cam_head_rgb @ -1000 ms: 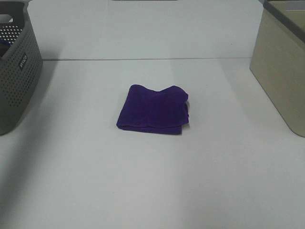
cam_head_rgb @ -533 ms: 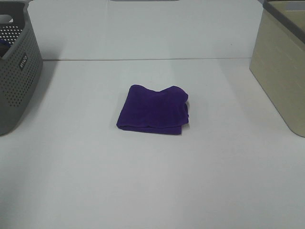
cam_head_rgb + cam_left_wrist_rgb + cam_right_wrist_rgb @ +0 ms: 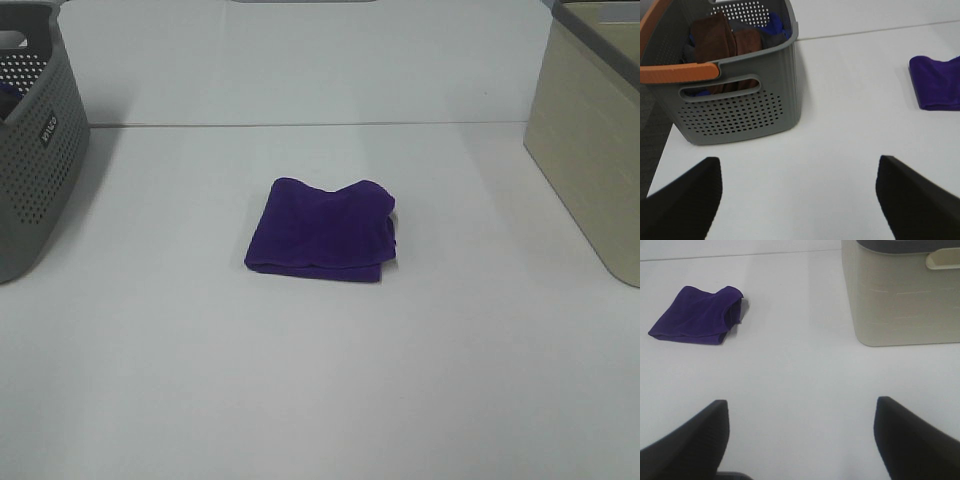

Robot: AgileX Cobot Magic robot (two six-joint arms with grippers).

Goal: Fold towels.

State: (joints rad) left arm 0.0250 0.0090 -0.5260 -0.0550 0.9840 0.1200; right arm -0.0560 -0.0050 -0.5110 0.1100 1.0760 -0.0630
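The deep purple towel (image 3: pixel 322 231) lies folded into a small square pad in the middle of the white table. It also shows in the left wrist view (image 3: pixel 937 82) and in the right wrist view (image 3: pixel 697 315). Neither arm shows in the exterior high view. My left gripper (image 3: pixel 797 200) is open and empty, pulled back near the grey basket, far from the towel. My right gripper (image 3: pixel 800 440) is open and empty, pulled back near the beige bin, far from the towel.
A grey perforated basket (image 3: pixel 35 170) stands at the left edge; the left wrist view shows its wall (image 3: pixel 740 115), an orange handle and brown and blue cloths inside. A beige bin (image 3: pixel 590 140) stands at the right edge, also in the right wrist view (image 3: pixel 900 300).
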